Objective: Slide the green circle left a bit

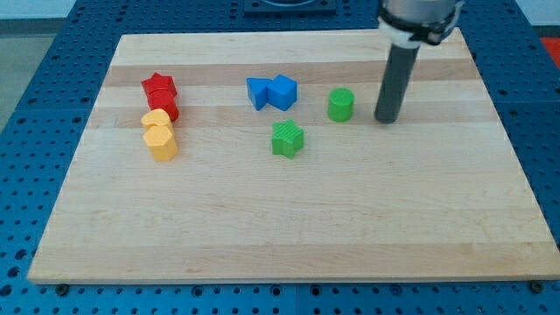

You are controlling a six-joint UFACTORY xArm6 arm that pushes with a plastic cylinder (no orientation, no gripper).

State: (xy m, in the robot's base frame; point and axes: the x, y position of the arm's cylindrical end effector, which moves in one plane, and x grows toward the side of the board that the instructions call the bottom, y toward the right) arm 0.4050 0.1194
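Green circle (341,104) stood right of the blue blocks (271,92) on the bench (350,227), not yet touched. My tip (385,119) rested just right of it, apart. No pincer existed on this rod. I judged the leftward push unstarted.

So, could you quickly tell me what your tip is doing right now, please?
My tip: no gripper, holding nothing; on the board, right of the green circle, not touching it.

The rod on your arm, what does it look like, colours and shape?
A straight, dark grey cylindrical rod ending in my tip, plain and unmarked. It hangs from a wider dark round housing with a white ring at its base. No cables show.
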